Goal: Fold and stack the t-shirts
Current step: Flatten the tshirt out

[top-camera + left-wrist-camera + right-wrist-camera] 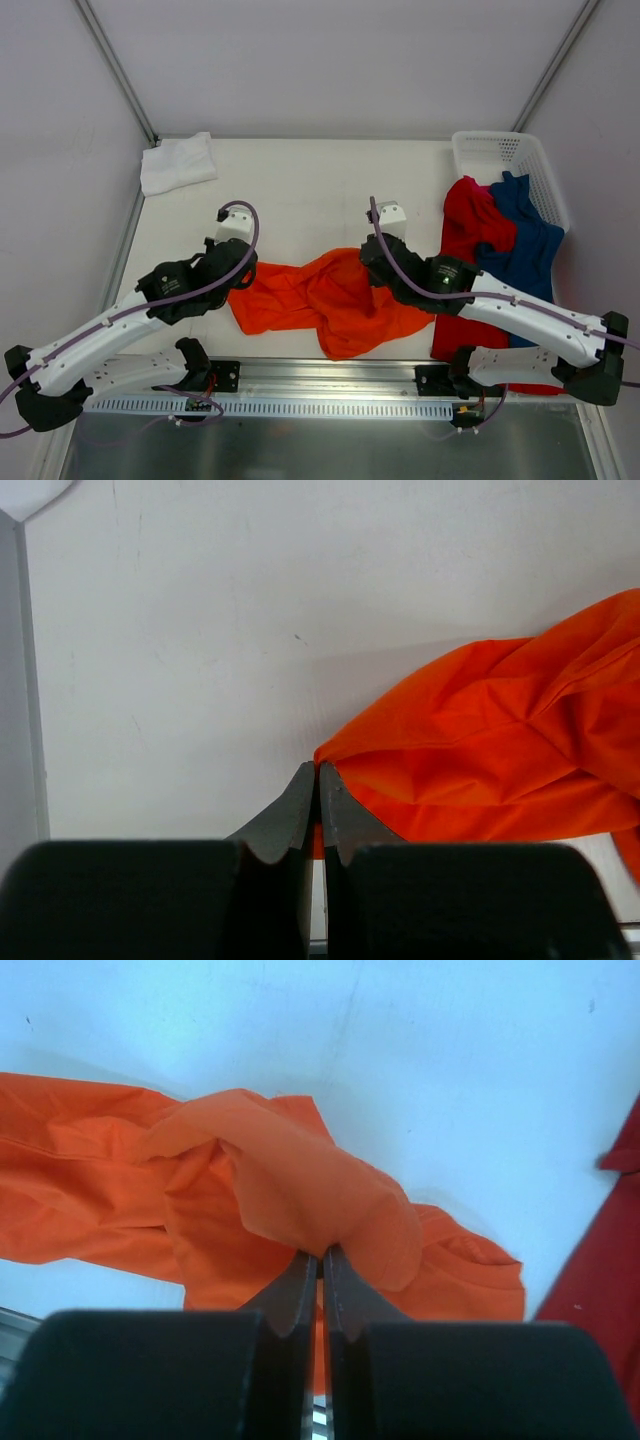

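Top external overview: early in the task, by my reading. One shirt looks folded, three do not, and there is no stack yet.
White t-shirt (pixel 178 162): far left corner of the tabletop (pixel 300 180), lying as a small folded packet; likely done.
Left end effector (pixel 318 780): jaws pressed together, pinching the left edge of the orange t-shirt (pixel 480 740).
Orange t-shirt (pixel 320 295): near centre, crumpled and bunched, not yet spread flat; this is the shirt being worked on.
Right end effector (pixel 321 1260): jaws pinched on a raised fold at that shirt's right side.
Red t-shirt (pixel 470 225): right, rumpled, trailing from the basket toward the near edge; unfolded.
Dark blue t-shirt (pixel 525 245): overlapping the red on its right; unfolded.
Basket (pixel 500 152): far right corner.
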Robot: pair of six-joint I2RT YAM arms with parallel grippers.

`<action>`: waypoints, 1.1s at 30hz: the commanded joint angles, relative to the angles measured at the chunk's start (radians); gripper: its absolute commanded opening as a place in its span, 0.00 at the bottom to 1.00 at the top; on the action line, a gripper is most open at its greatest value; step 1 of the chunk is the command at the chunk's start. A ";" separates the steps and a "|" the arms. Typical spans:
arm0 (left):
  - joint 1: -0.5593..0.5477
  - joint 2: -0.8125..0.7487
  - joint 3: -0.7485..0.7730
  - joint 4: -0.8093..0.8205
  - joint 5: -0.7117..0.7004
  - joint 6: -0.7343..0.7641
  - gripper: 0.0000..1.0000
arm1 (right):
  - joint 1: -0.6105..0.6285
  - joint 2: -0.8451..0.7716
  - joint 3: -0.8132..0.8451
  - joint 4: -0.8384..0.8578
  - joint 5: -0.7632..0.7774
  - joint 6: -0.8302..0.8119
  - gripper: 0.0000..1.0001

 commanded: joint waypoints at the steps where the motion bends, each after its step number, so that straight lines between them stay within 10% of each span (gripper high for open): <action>1: 0.013 -0.073 0.022 0.068 0.036 0.057 0.00 | -0.004 -0.072 0.140 -0.058 0.063 -0.121 0.00; 20: 0.013 -0.312 0.698 0.262 0.939 0.419 0.00 | -0.004 -0.370 0.777 -0.196 -0.577 -0.615 0.01; 33: 0.058 -0.413 0.778 0.269 1.173 0.450 0.00 | -0.018 -0.492 0.698 -0.105 -0.732 -0.673 0.01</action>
